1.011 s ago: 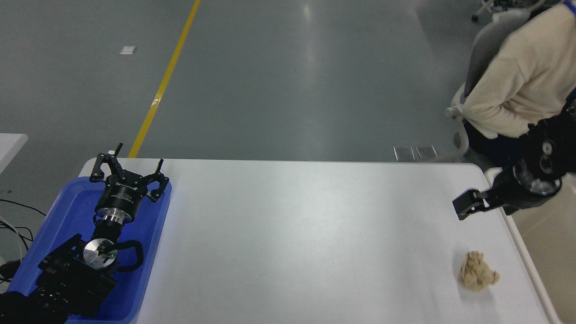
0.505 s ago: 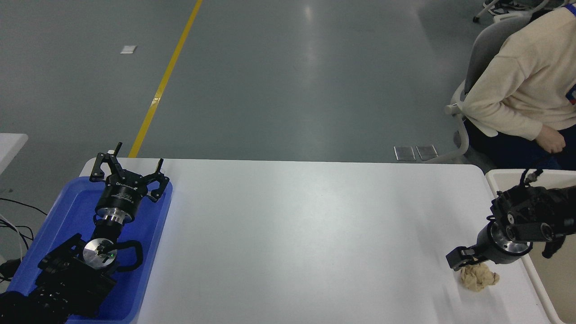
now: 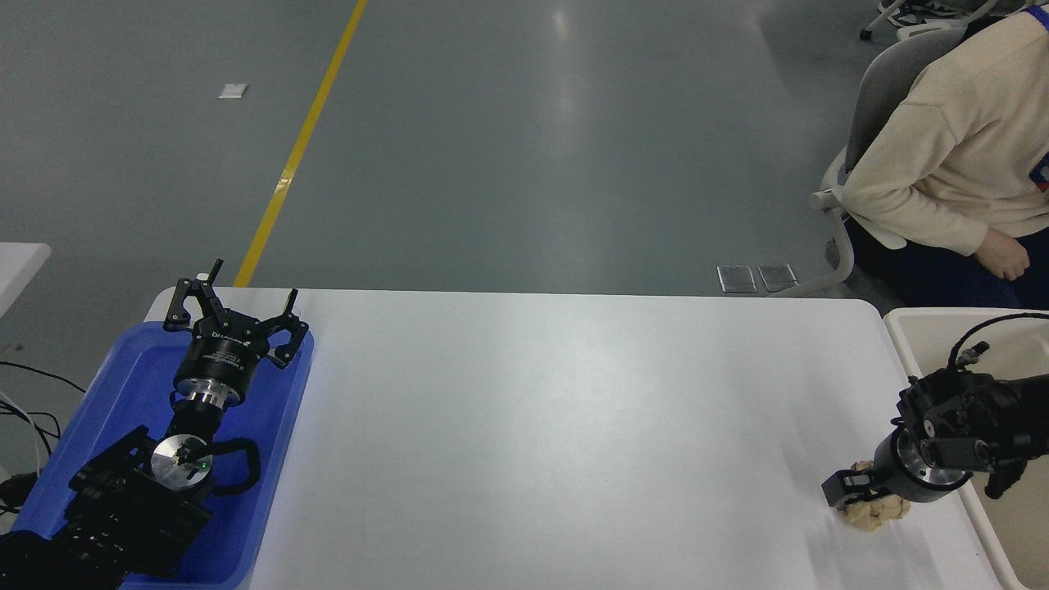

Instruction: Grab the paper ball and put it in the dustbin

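The tan paper ball [image 3: 875,513] lies on the white table [image 3: 557,426] near its right front corner. My right gripper [image 3: 856,494] comes in from the right edge and sits low over the ball, covering its top. It looks open, with one dark finger [image 3: 841,489] down at the ball's left side and the other hidden. The cream-white dustbin [image 3: 942,315] stands just past the table's right edge, and my right arm crosses over it. My left gripper [image 3: 232,305] is parked open over the blue tray at the lower left.
A shallow blue tray [image 3: 123,377] sits at the table's left end under my left arm. A person in a cream sweater [image 3: 959,139] sits on a chair at the far right, one hand [image 3: 1006,254] close to the dustbin's far side.
My right gripper came down and toward me from the table's far right edge to the paper ball, and now sits lower over it. The ball and my left arm have not moved.
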You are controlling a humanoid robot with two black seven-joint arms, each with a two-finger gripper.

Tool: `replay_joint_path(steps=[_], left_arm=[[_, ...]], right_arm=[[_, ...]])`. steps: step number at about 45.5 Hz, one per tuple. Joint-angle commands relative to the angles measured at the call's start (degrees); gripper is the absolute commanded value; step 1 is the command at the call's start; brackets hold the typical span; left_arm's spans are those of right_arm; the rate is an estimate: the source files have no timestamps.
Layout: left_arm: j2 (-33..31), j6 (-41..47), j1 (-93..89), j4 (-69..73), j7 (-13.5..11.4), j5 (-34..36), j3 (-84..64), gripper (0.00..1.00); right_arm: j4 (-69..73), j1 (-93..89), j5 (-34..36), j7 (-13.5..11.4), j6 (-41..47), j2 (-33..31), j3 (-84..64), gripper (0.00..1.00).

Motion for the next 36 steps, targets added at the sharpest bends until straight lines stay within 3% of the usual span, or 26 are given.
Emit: replay_joint_path(steps=[1,8,23,36], left_arm=[[0.0,0.0,0.0,0.0,0.0,0.0,0.0,1.00],[0.0,0.0,0.0,0.0,0.0,0.0,0.0,1.00],[-0.1,0.0,0.0,0.0,0.1,0.0,0.0,1.00],[0.0,0.0,0.0,0.0,0.1,0.0,0.0,1.00]], right_arm=[[-0.5,-1.8,0.7,0.0,-0.1,-0.4,1.4,0.42],[-0.2,-1.7,4.6,0.0,0.4,-1.1,1.5,0.01],[1.9,0.9,5.8,0.2,3.7,-5.1,1.6,0.00],[12.3,14.3,5.0,0.2,18.9,-7.4,-1.0,0.00]])
